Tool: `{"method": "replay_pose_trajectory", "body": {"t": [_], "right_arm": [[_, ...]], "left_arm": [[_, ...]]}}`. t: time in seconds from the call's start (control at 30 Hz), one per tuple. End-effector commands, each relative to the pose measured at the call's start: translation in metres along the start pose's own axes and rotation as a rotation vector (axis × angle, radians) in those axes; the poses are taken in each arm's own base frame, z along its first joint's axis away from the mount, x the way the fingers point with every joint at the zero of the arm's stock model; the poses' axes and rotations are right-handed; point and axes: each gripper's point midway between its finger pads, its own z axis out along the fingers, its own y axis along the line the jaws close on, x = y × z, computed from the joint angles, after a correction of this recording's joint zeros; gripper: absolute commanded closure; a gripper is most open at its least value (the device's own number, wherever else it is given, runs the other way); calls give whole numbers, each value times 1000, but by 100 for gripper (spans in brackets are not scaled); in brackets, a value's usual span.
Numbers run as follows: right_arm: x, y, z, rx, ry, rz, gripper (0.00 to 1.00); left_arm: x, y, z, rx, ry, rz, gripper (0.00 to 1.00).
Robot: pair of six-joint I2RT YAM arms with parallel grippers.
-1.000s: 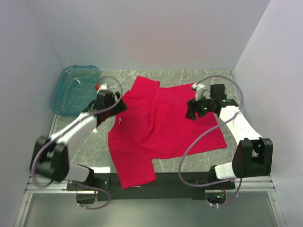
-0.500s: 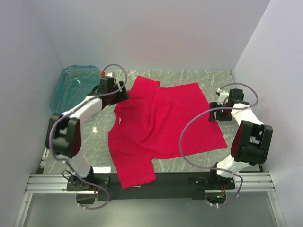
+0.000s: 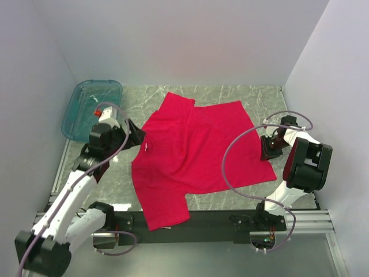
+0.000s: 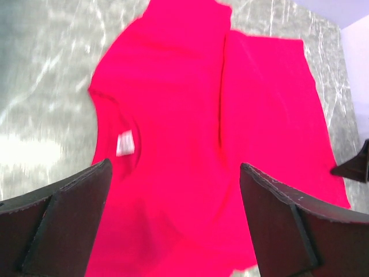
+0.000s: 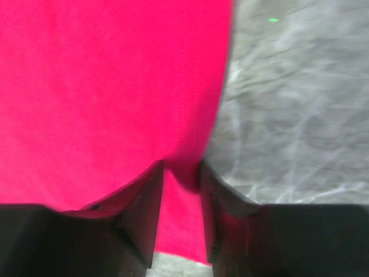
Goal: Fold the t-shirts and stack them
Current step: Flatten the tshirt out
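Crimson cotton t-shirt (image 3: 190,150) spread flat mid-tabletop (image 3: 230,95); fold not yet begun.

My right jaws pinch the stitched hem (image 5: 190,115) at the shirt's right edge. My left jaws gape empty above the neck, white label (image 4: 124,143) showing. Best practice, I judge: grip the collar side too, lift both edges together, keep the cloth taut. Shirt lies neck-left, faintly creased, near sleeve over the tabletop's front edge.
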Motion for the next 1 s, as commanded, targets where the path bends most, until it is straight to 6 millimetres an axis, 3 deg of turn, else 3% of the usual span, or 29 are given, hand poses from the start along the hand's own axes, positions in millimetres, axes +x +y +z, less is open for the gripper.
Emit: {"method": "replay_pose_trajectory", "body": {"t": [0.0,0.13,0.27,0.37,0.57,0.73,0.8,0.87,0.97], "right_arm": [[17,20,-5,-109,47,-21,72],[24,12,-12,-68,45,-7,99],[29,-16,-28,59,-3,31,100],[47,-34,-40,138,4,25,100],[103,-51,-50,199,90,38,100],[129,-66,-58,221,124,69,100],[128,-71,-63,215,107,68,82],[119,-75,-74,220,72,66,49],[94,-75,-93,224,-23,43,31]], "left_arm": [[14,6,-18,0,0,-39,2],[21,4,-34,36,-17,-69,1],[33,6,-37,43,7,-99,2],[39,4,-37,60,26,-116,2],[46,-2,-29,95,55,-149,3],[41,-6,-19,108,60,-141,3],[38,-9,-14,115,60,-133,3],[36,-10,-6,109,70,-122,3],[31,-10,5,99,82,-106,4]]}}
